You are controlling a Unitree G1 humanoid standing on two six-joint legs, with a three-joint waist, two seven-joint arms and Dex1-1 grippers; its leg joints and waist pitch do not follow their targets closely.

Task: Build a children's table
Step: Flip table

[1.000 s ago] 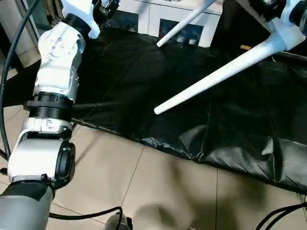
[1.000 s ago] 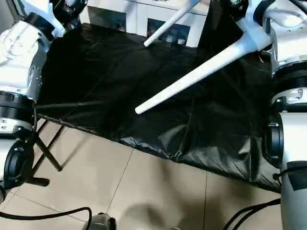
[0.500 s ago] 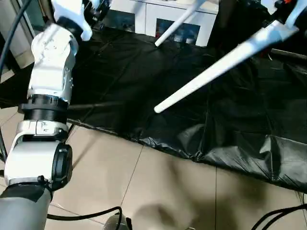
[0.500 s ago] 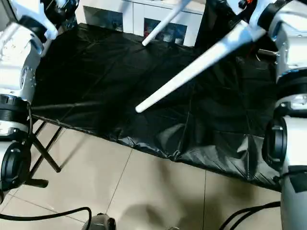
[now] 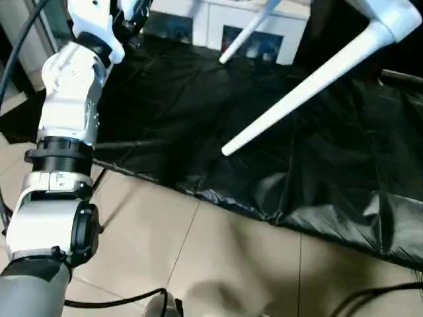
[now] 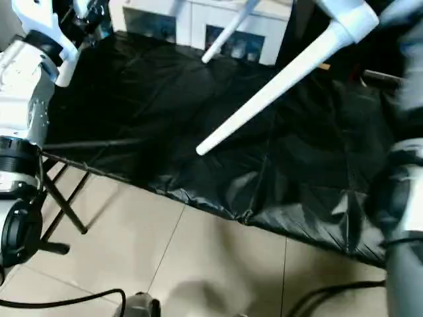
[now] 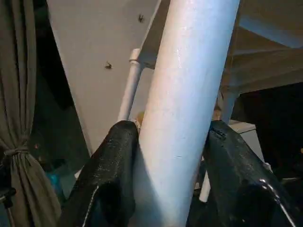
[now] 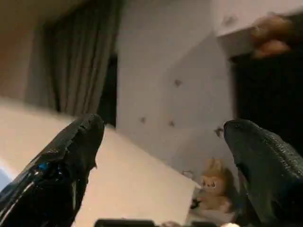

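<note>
From the head cameras, looking down past the robot's left arm [image 5: 66, 125], I see a bench draped in crinkled black sheeting [image 5: 317, 172], with tiled floor [image 5: 198, 264] below its near edge. Two white legs of the children's table slant above that sheeting: the nearer leg [image 5: 297, 92] runs from its thick socket end up toward the far right corner down to a free tip hanging over the middle of the sheeting, and a second leg [image 5: 248, 33] angles in over the far edge, in front of a white cabinet [image 6: 198, 20]. Neither tip rests on the bench, so the table seems to be held aloft, legs pointing toward the robot, probably to keep the sockets reachable.

In the left wrist view, the left gripper [image 7: 173, 175] clamps a white leg [image 7: 189, 94], a black finger pressed to each side. That grip looks meant to steady the piece.

In the right wrist view, the right gripper [image 8: 165, 165] stands spread wide, nothing between its fingers [image 8: 61, 165], with a pale flat surface beyond.
</note>
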